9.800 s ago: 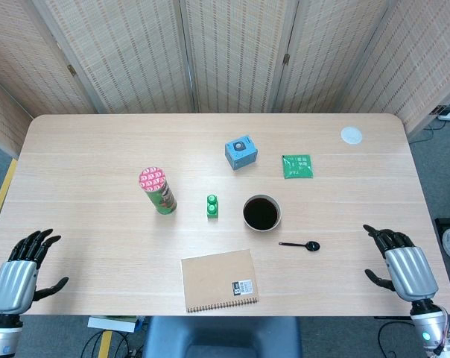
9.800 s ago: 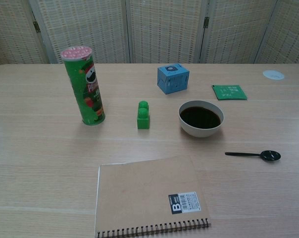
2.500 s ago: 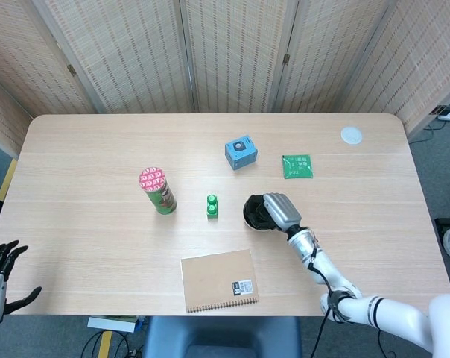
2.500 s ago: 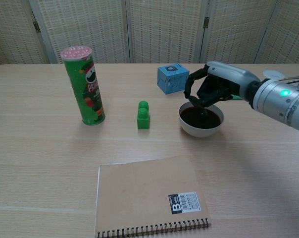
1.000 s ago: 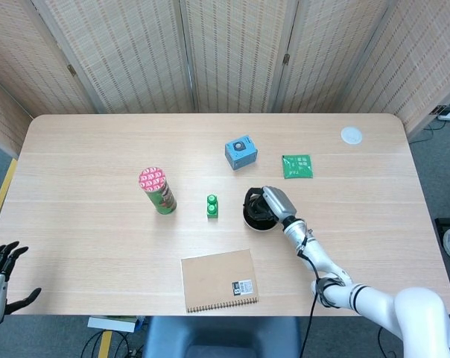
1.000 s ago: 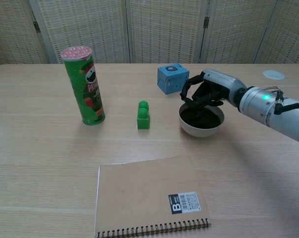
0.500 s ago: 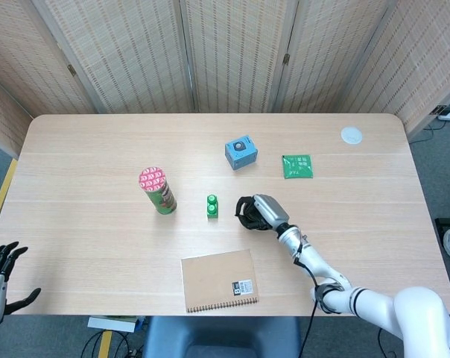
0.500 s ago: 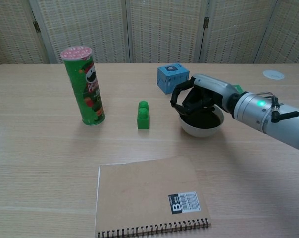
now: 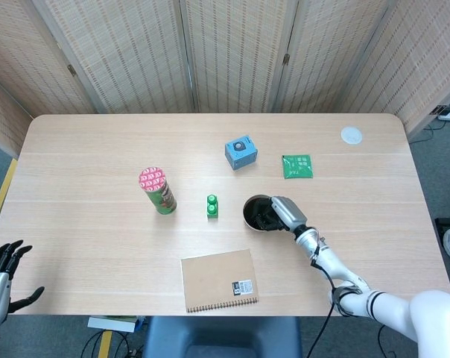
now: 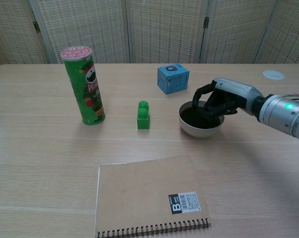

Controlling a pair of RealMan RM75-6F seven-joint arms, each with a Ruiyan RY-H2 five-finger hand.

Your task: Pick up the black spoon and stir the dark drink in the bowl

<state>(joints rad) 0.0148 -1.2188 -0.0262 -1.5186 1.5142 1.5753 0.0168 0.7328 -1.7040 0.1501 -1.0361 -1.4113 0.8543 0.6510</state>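
One desk [image 9: 83,149] carries everything. 1 brown spiral notebook [image 9: 218,280] lies near the front edge, 1 green chip can w/ red lid [image 9: 157,190] stands upright at left-centre. 1 bowl [image 10: 191,127] of dark drink sits right of 1 green block [image 9: 211,206]; behind are 1 blue box [image 9: 241,152], 1 green packet [image 9: 297,165] and 1 white disc [image 9: 351,135]. Right robot hand [image 10: 220,100] hangs over the bowl, fingers curled down toward the drink; black spoon is hidden under it, so can't tell if it's clamped on it. Left robot hand [image 9: 3,282] is off the desk's front-left corner, fingers apart, holding nothing.
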